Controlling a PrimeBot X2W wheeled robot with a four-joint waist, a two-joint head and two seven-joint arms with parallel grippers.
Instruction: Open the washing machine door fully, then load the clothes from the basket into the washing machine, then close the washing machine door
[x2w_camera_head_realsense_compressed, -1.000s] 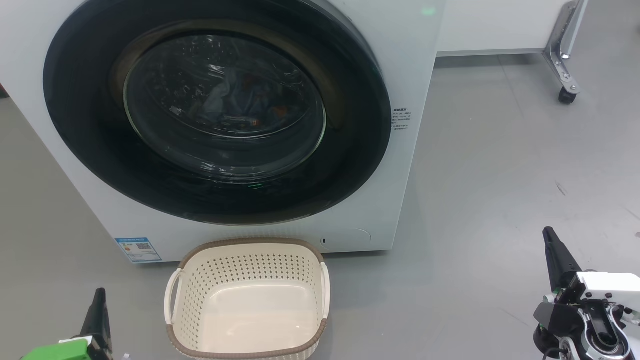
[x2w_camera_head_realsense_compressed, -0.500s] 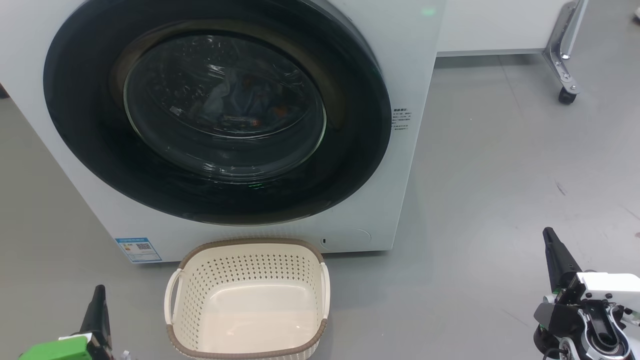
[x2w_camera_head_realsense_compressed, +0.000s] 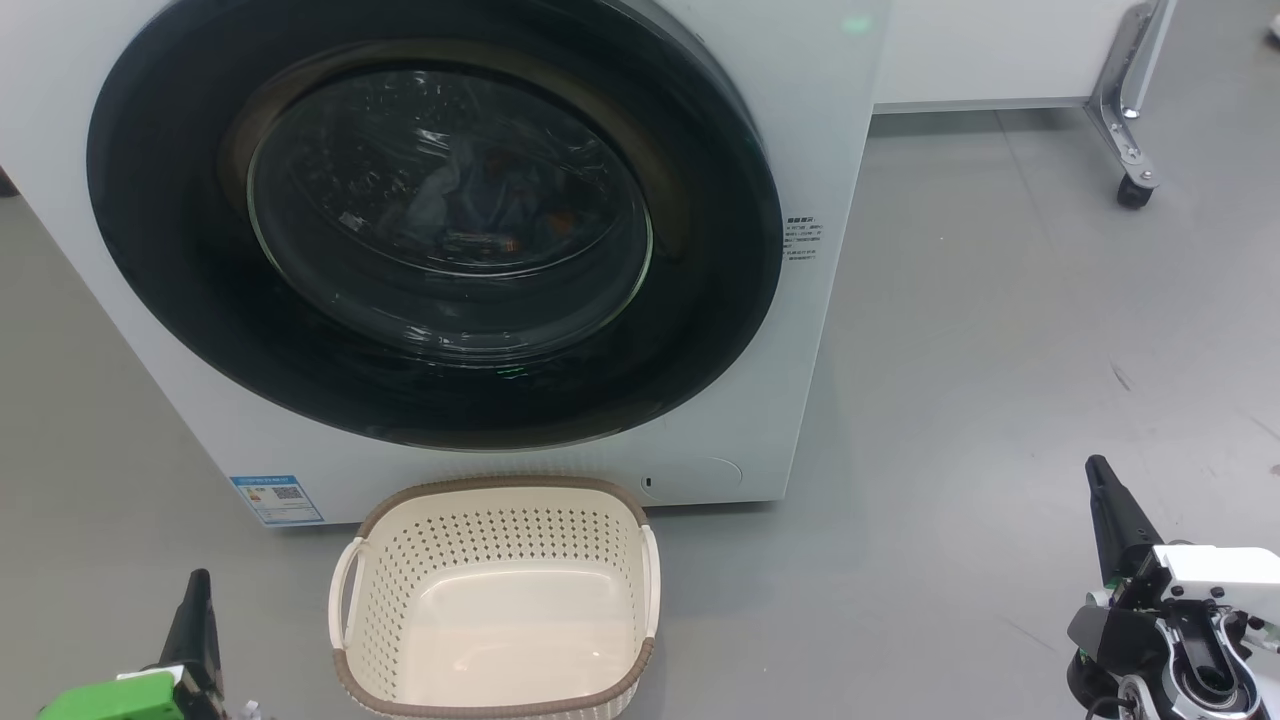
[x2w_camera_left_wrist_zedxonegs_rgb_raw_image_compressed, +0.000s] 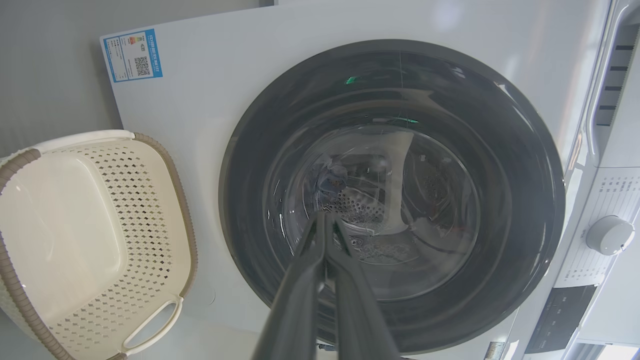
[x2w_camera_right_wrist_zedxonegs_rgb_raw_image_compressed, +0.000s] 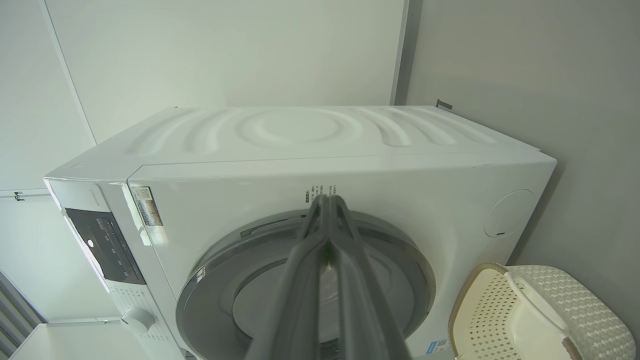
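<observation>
Left gripper (x2w_camera_head_realsense_compressed: 200, 582) and right gripper (x2w_camera_head_realsense_compressed: 1098, 466), both mine, are pressed closed, holding nothing. Washing machine door (x2w_camera_head_realsense_compressed: 400, 335) is shut; clothes (x2w_camera_head_realsense_compressed: 482, 195), I think, lie behind its glass; basket (x2w_camera_head_realsense_compressed: 497, 487) stands just before it.

grey floor (x2w_camera_head_realsense_compressed: 1000, 350), smooth, with a short dark scuff (x2w_camera_head_realsense_compressed: 1120, 377) and fainter streaks near the right edge of the head view. upper right: a white unit (x2w_camera_head_realsense_compressed: 980, 50) with a dark gap under its lower edge, and beside it a slanted silver metal leg (x2w_camera_head_realsense_compressed: 1125, 90) ending in a small black caster (x2w_camera_head_realsense_compressed: 1133, 192) on the floor. right wrist view: pale wall panels (x2w_camera_right_wrist_zedxonegs_rgb_raw_image_compressed: 225, 50) with a thin seam.
</observation>
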